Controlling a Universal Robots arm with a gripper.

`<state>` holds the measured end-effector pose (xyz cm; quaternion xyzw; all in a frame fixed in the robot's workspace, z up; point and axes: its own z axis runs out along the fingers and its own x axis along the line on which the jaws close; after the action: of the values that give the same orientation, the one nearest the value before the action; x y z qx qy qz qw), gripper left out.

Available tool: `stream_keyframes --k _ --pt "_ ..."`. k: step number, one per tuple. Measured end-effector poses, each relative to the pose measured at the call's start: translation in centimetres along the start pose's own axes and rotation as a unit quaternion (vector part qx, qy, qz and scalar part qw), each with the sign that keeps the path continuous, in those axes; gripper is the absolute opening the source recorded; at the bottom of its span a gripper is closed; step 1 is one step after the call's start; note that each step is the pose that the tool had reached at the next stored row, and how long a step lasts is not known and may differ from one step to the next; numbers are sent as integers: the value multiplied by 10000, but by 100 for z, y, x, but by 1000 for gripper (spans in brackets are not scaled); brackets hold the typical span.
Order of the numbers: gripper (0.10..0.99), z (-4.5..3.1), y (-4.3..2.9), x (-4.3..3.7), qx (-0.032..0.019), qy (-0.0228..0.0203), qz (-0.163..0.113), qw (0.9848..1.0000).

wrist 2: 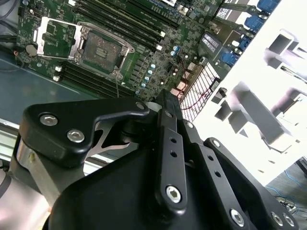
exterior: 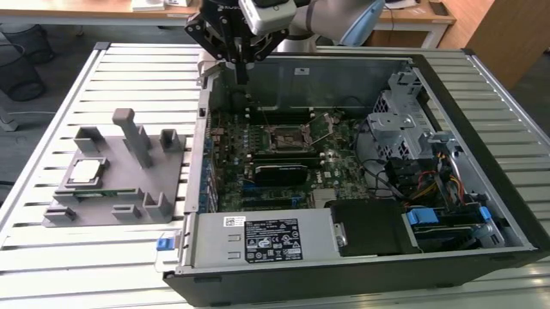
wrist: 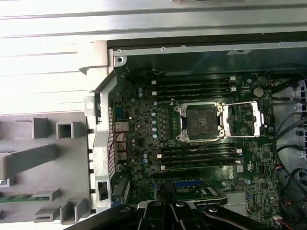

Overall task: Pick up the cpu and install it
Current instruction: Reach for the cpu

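**A:** Where is the cpu (exterior: 89, 170), that small flat square chip with the pale silver-grey metal top?

**B:** It lies flat in the grey plastic holder (exterior: 138, 145). In the exterior view that is at nine o'clock from the open black computer case (exterior: 507, 212). A long thin green memory stick (exterior: 99, 191) lies just beside it.

**A:** And the black gripper (exterior: 242, 80)?

**B:** Clenched on nothing. It hangs over the case's far wall, at eleven o'clock from the dark square socket (exterior: 288, 136) and well apart from the cpu. The socket's metal frame is flipped open on the green motherboard (exterior: 228, 138).

**A:** What carries it all?

**B:** A white slatted metal surface (exterior: 129, 71). Beyond it, at twelve o'clock, there is a pale wooden desk (exterior: 103, 8). At ten o'clock a black mesh bin (exterior: 22, 77) stands on the grey floor (exterior: 26, 138).
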<state>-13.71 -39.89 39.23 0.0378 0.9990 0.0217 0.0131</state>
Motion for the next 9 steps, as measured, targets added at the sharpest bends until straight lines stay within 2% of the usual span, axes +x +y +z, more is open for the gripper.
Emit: stream_keyframes --k 9 --pt "106 3 -3 29 0 0 0 10000"
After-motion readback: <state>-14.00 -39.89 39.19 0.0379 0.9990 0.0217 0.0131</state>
